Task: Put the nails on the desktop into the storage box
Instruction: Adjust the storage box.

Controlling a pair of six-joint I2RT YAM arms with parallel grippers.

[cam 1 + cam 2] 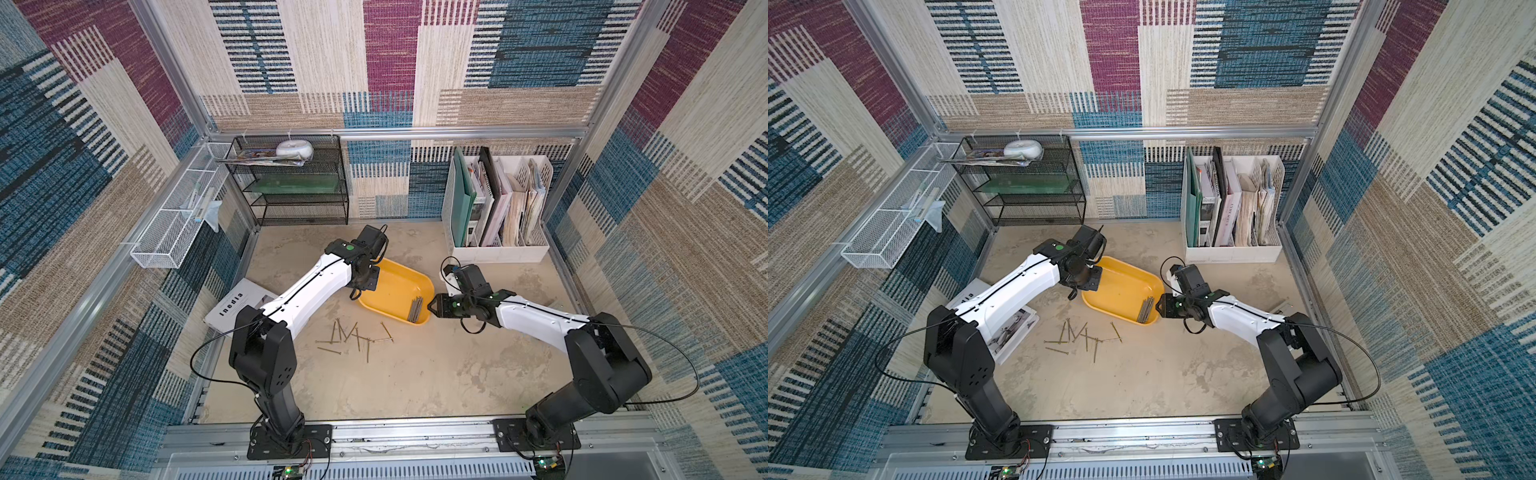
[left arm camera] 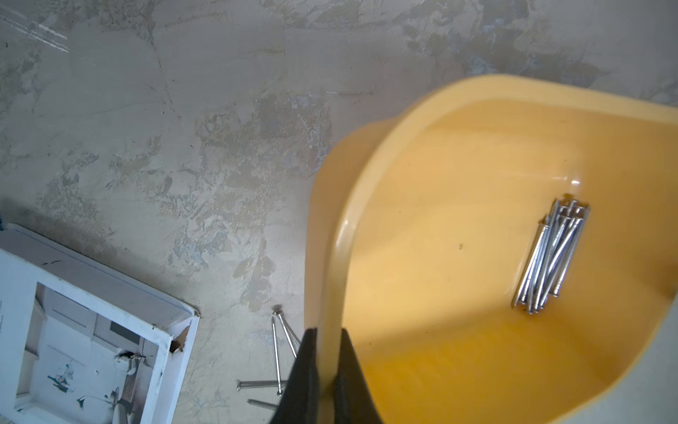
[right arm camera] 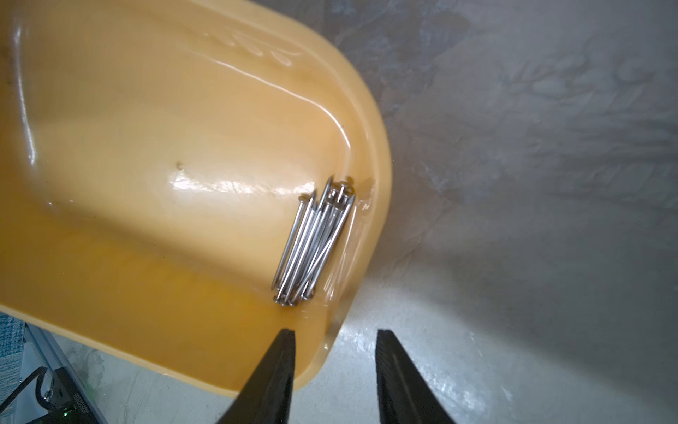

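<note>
1. A bundle of nails [image 3: 315, 242] lay side by side inside the box [image 3: 146, 147], pressed against the short wall at one end. Both top views showed these nails [image 1: 415, 309] [image 1: 1145, 309] at the end nearest the right arm.
2. About ten loose nails [image 1: 353, 334] [image 1: 1084, 334] lay scattered and crossing on the bare counter [image 1: 415, 374]. They were just in front of the box on the robot's side and did not touch it.
3. The yellow box [image 1: 390, 286] sat skewed on the counter between the two arms.
4. The left claw [image 2: 327, 332] was pinching the box's rim at the end away from the bundle, with one finger inside the wall and one outside.
5. The right claw [image 3: 335, 332] was spread and held nothing. It straddled the box's corner by the bundle, one finger over the box and the other over the counter beside it.
6. A white book [image 1: 232, 307] lay flat on the counter, partly under the left arm. Its torn corner [image 2: 179, 341] was near the loose nails.
7. A black mesh rack [image 1: 291, 183] and a white file organiser [image 1: 494, 208] stood along the back wall, and a white mesh basket [image 1: 174, 224] hung on the left wall.
</note>
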